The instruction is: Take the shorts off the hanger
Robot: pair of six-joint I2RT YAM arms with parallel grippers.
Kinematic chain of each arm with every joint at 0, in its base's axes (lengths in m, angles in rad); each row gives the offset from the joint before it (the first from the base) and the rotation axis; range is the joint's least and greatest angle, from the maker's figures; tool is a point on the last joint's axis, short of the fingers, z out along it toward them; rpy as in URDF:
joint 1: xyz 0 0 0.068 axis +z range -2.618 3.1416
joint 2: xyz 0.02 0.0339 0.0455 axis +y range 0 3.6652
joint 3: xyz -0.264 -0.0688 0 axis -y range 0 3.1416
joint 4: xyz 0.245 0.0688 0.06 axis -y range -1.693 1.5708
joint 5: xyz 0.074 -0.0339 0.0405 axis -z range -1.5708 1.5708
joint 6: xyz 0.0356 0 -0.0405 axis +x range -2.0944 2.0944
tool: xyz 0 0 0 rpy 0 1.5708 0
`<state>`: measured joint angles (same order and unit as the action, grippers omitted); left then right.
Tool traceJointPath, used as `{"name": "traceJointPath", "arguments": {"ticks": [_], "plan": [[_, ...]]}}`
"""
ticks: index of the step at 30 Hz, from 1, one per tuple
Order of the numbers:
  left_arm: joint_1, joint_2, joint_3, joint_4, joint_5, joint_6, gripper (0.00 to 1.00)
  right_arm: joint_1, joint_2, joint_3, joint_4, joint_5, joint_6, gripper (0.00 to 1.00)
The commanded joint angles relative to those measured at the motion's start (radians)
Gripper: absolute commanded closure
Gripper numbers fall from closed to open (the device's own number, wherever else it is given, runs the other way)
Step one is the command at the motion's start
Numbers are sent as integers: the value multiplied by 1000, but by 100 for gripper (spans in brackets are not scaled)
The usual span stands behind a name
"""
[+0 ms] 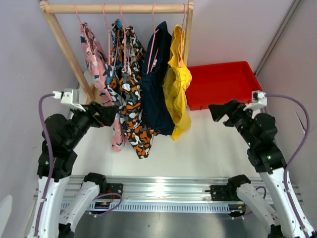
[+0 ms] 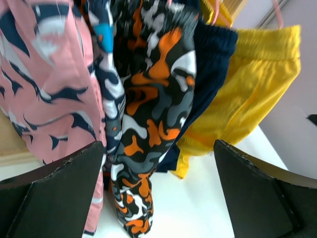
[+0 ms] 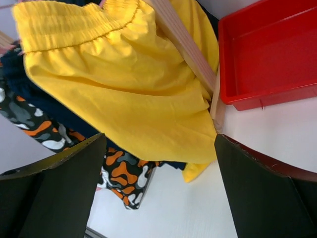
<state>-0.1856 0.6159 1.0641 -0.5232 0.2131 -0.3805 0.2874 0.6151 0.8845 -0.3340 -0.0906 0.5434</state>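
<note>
Our left gripper [image 1: 113, 113] has its jaws spread wide with nothing between them. Its tips are just beside the lower legs of the pink shorts [image 1: 95, 62] and the camouflage shorts [image 1: 134, 116]; we cannot tell whether it touches the cloth. Our right gripper [image 1: 216, 112] is just as wide and holds nothing, facing the yellow shorts [image 1: 177, 84] from a little way off. These pairs, with the patterned shorts [image 1: 115, 74] and navy shorts [image 1: 156, 87] between them, hang on pink hangers [image 1: 152, 52] from a wooden rack [image 1: 119, 8] at the table's [image 1: 208, 148] far edge. A red tray [image 1: 223, 84] sits at the far right corner, just beside the rack's right leg.
</note>
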Motion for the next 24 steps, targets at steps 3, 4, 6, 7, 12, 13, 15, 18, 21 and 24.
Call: {"name": "traceJointPath", "arguments": {"ticks": [3, 4, 6, 7, 12, 13, 15, 18, 21, 24], "plan": [[-6, 5, 117, 41, 0, 45, 1, 48, 141, 111, -4, 19, -104, 0], [-8, 13, 126, 60, 20, 46, 1, 67, 173, 131, 4, 22, -126, 1], [-9, 48, 210, 88, 58, 37, 1, 123, 221, 189, 12, 63, -181, 1], [-11, 74, 238, 88, 72, 34, 1, 137, 238, 206, 4, 112, -194, 1], [-104, 312, 507, 97, 108, 31, 1, 160, 272, 214, -19, 127, -215, 1], [-130, 350, 545, 92, 89, 40, 1, 160, 253, 191, -16, 141, -209, 1], [-239, 477, 709, 55, -20, 81, 1, 162, 227, 165, -14, 156, -206, 1], [-386, 685, 969, -35, -220, 152, 1, 162, 173, 128, -31, 212, -203, 1], [-463, 899, 1202, -150, -343, 154, 1, 164, 121, 94, -53, 285, -189, 1], [-503, 1016, 1246, -130, -400, 153, 1, 164, 100, 74, -103, 359, -171, 0]]}}
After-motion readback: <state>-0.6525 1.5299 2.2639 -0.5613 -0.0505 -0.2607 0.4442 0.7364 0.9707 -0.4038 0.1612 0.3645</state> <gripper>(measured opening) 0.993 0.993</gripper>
